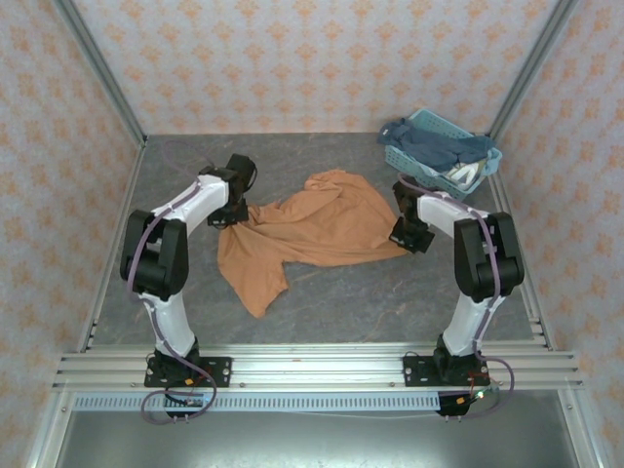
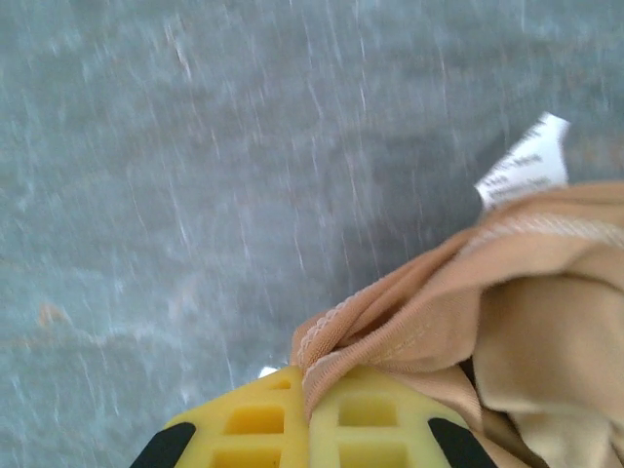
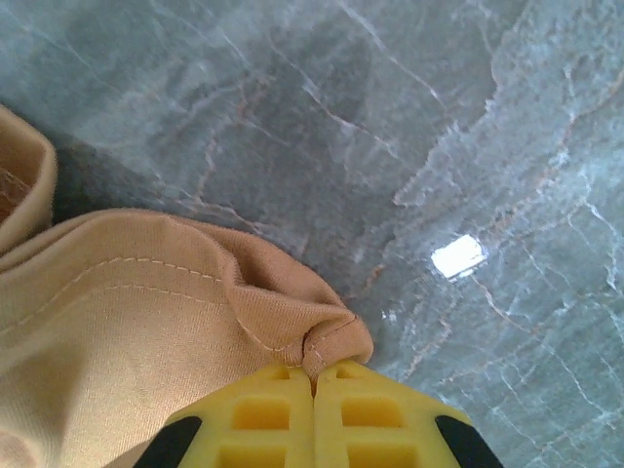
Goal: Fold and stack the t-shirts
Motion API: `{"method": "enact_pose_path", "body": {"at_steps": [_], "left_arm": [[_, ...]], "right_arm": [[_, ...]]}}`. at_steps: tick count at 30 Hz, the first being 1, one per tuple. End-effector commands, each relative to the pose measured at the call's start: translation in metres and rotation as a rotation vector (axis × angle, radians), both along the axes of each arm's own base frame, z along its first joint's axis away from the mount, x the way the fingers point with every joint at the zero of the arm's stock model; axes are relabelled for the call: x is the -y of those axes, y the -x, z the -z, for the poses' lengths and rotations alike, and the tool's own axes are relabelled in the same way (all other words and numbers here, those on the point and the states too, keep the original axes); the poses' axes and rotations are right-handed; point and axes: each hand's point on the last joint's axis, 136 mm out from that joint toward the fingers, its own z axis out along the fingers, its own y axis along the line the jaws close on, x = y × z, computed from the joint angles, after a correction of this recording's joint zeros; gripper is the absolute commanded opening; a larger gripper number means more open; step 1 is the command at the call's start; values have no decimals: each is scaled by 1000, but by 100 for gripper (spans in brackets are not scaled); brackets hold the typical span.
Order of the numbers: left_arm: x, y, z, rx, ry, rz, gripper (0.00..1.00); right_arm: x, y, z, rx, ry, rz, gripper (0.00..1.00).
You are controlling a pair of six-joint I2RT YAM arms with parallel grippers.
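The left tool (image 2: 307, 390) is clenched on a bunched hem of the orange-brown t-shirt (image 1: 312, 229), with a white label (image 2: 524, 166) just beyond the pinch. The right tool (image 3: 314, 382) is clenched on a stitched fold at the shirt's opposite edge. The shirt lies crumpled on the desk (image 1: 341, 302) between the 2 arms. Farther back, at the right corner, a light-blue basket (image 1: 492, 158) holds a dark blue t-shirt (image 1: 429, 138) and a white t-shirt (image 1: 466, 174).

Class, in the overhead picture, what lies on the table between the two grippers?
The orange-brown t-shirt spans it from the left gripper to the right gripper, each shut on an edge; the top external view shows this.
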Motion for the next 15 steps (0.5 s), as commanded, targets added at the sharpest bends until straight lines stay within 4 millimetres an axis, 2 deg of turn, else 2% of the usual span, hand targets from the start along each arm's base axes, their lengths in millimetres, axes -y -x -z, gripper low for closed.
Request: {"method": "enact_pose_path", "body": {"at_steps": [1, 2, 4, 5, 6, 9, 12, 14, 15], "left_arm": [[-19, -13, -11, -5, -96, 2, 0], [-19, -15, -14, 1, -94, -1, 1], [-14, -8, -21, 6, -81, -5, 24], [-12, 0, -31, 26, -78, -5, 37], [-11, 12, -35, 22, -77, -15, 44], [-2, 74, -28, -65, 43, -119, 46], [29, 143, -3, -166, 262, -281, 46], [52, 172, 12, -182, 392, -370, 47], [63, 176, 15, -167, 448, -403, 47]], "right_arm": [[-1, -8, 2, 2, -10, 8, 0], [-3, -7, 2, -2, -20, 11, 0], [-5, -6, 3, -5, -33, 16, 0], [-5, -4, 3, -6, -38, 20, 0], [-6, -3, 2, -7, -43, 21, 0], [-8, 0, 1, -10, -56, 20, 0], [-9, 3, -2, -9, -68, 17, 0], [-9, 4, -2, -12, -69, 13, 0], [-9, 5, -2, -12, -68, 10, 0]]}}
